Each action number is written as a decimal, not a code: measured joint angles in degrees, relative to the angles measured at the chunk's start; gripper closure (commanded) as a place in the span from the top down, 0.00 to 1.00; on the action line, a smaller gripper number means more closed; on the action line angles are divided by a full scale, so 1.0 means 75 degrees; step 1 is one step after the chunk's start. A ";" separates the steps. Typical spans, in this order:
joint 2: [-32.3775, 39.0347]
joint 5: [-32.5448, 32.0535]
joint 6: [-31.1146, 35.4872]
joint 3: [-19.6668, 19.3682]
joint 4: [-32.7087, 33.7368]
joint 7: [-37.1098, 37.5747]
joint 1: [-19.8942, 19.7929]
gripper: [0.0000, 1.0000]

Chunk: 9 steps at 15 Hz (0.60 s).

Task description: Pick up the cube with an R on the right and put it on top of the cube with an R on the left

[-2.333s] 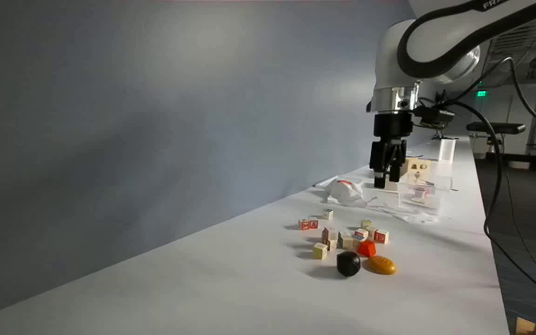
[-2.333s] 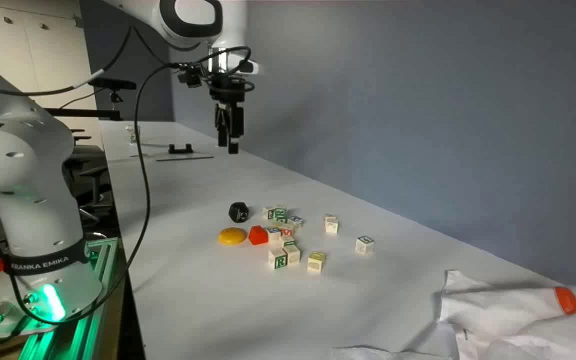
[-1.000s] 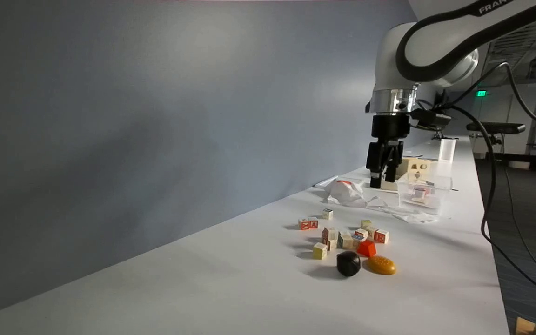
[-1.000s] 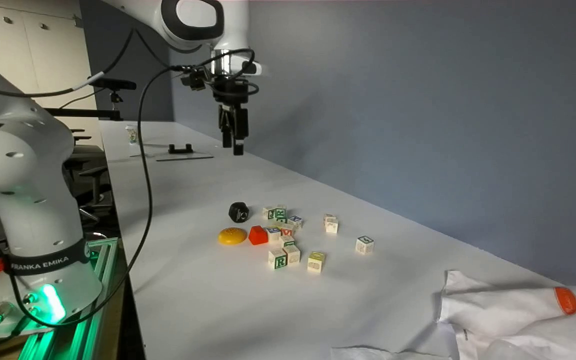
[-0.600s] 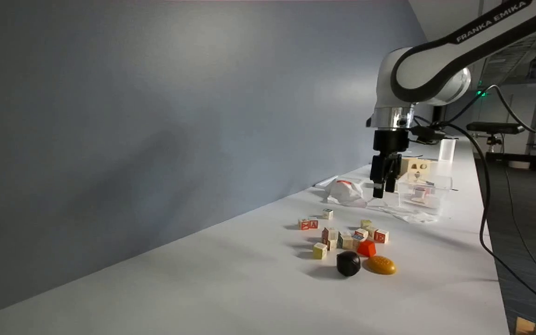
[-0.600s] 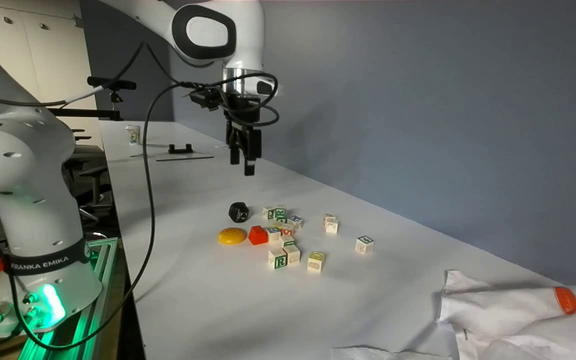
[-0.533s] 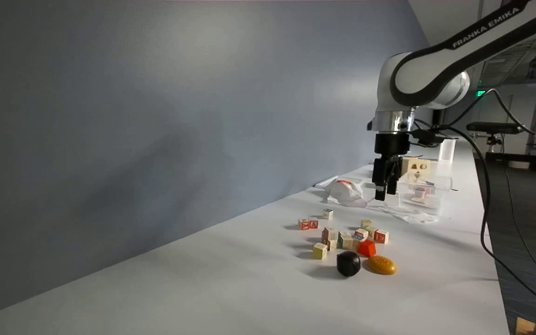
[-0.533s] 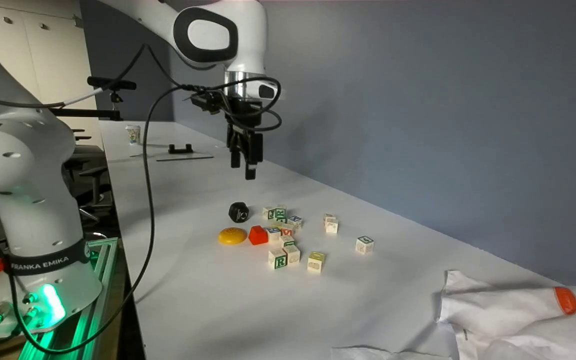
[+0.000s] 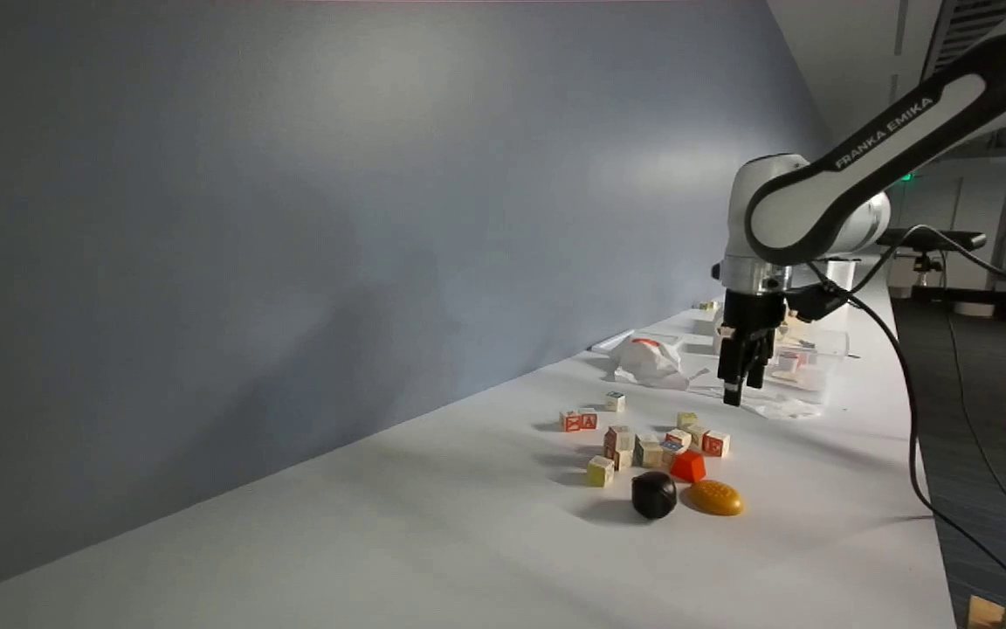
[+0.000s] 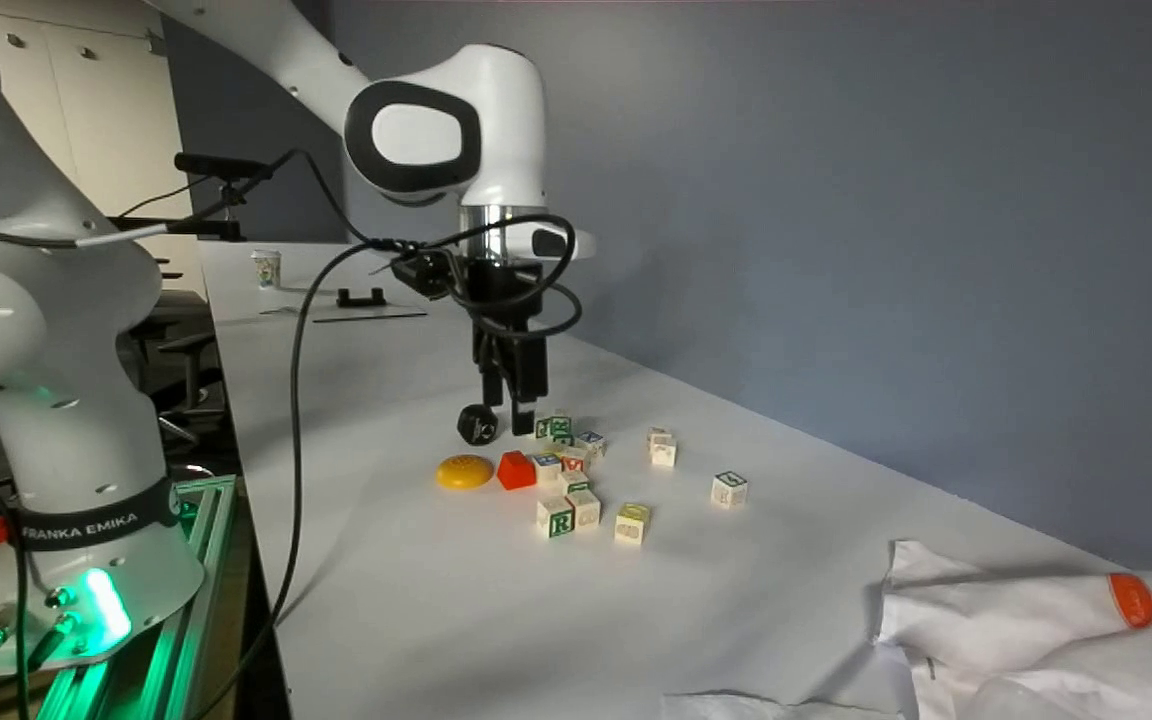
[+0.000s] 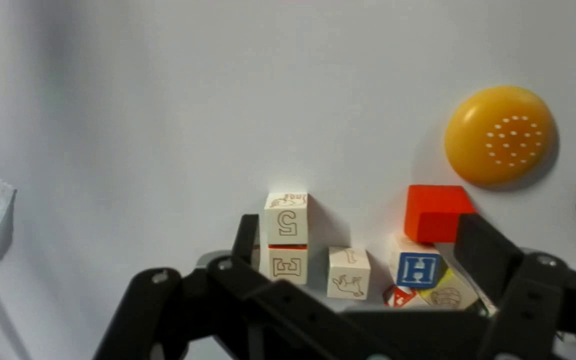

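The arm (image 9: pixel 883 135) reads FRANKA EMIKA; the cubes (image 10: pixel 555 517) bear R, H, 5, E, A.

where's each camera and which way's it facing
An exterior view: raised, looking along the table, wall at picture left; arm and jaws show.
An exterior view: raised, looking along it, wall at picture right; arm, jaws, base show.
Wrist view: on the wrist, facing down at blocks; jaws show.
Both exterior views share wall and blocks, facing roughly opposite ways.
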 measured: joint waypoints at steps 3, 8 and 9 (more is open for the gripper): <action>0.0338 -0.0412 0.0528 -0.0042 -0.0244 0.0015 -0.0284 1.00; 0.0481 -0.0426 0.0578 -0.0043 -0.0241 0.0015 -0.0315 1.00; 0.0485 -0.0411 0.0578 -0.0044 -0.0241 0.0009 -0.0310 1.00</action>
